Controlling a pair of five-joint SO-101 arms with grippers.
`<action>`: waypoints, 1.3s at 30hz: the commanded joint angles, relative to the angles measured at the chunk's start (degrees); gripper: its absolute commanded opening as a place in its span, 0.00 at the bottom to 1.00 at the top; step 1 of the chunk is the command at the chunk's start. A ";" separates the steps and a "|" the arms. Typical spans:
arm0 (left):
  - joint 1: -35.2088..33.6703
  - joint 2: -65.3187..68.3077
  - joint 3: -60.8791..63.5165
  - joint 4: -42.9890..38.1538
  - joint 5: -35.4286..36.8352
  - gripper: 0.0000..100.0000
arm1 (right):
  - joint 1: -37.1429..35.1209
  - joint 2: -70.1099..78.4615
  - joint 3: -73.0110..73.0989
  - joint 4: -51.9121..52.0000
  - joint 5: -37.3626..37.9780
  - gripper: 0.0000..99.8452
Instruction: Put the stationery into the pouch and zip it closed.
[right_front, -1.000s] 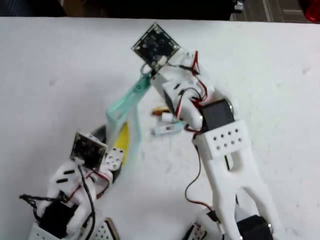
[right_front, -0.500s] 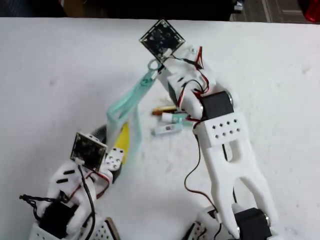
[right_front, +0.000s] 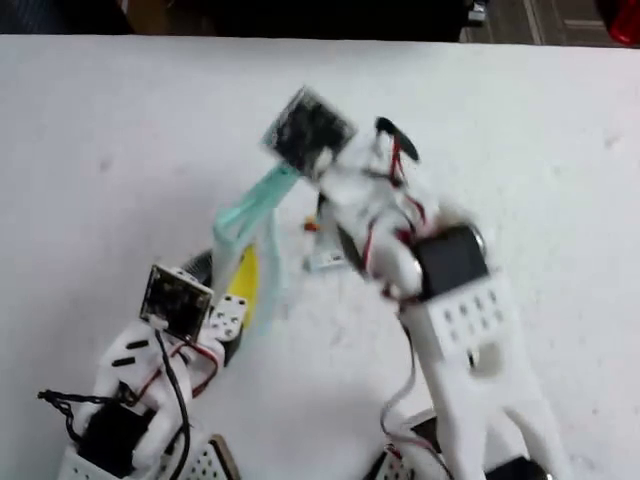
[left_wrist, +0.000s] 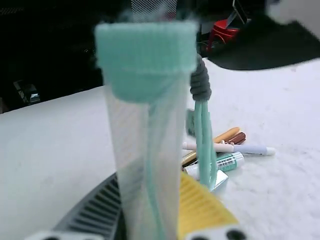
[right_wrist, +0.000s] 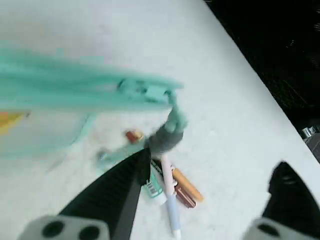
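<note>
White table (right_front: 110, 130) seen from above; toward its near left corner the left gripper (right_front: 228, 272), one jaw black and one yellow, is clamped on one end of the pouch (right_front: 247, 212), a clear sleeve with teal trim slanting toward the table's middle; a teal zip cord (left_wrist: 202, 135) with a grey bead (right_wrist: 161, 140) hangs at its far end; just right of the pouch, several pens (right_front: 322, 260) lie loose on the table; the right gripper (right_wrist: 214, 162) is over them, jaws spread wide, one black fingertip (right_wrist: 142, 162) just beside the bead, gripping nothing.
</note>
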 joint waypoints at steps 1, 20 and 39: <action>-3.03 -1.10 -0.44 -2.55 -0.18 0.02 | -1.10 -7.60 -1.85 8.13 2.81 0.34; -5.41 -1.10 10.73 -16.88 -0.18 0.02 | 1.89 -6.99 -2.29 3.12 -9.23 0.22; -4.18 -1.10 9.05 -12.92 -0.09 0.13 | -7.52 17.98 -28.31 0.04 -15.91 0.02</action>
